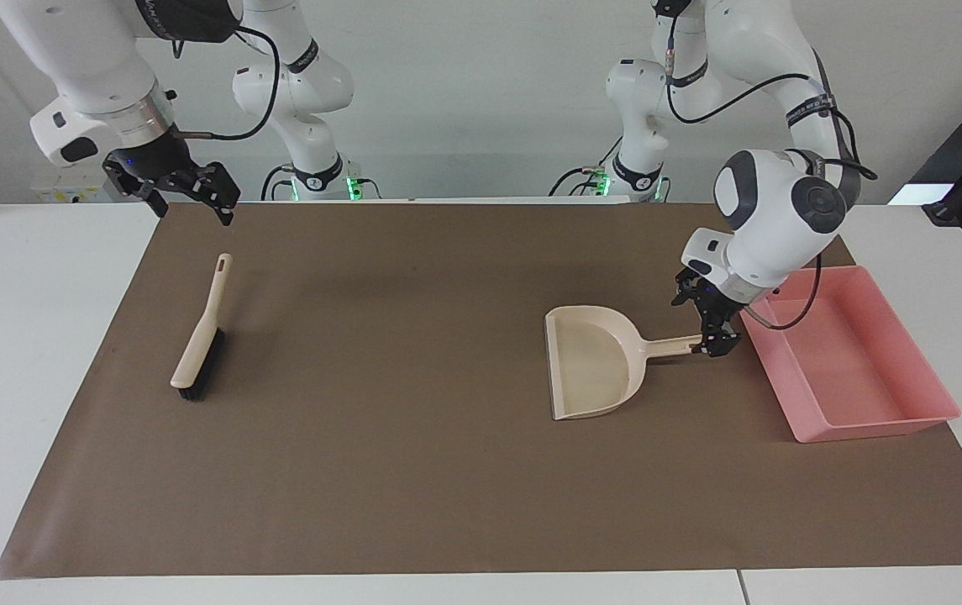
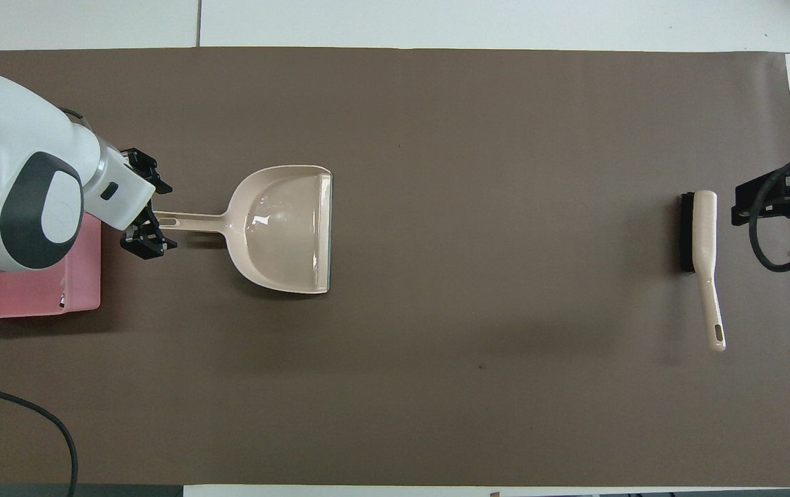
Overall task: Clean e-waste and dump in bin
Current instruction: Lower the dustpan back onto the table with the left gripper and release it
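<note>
Bin | pink, at the left arm's end of the counter | dustpan handle points straight at it | left tool open over the handle tip, nearest arm | right tool open, waiting above the brush | no e-waste spotted on the mat

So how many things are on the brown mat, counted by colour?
Beige: 2, the dustpan and the brush, which has black bristles.
Pink: 1, the bin.
Total: 3 things on the brown mat.
</note>
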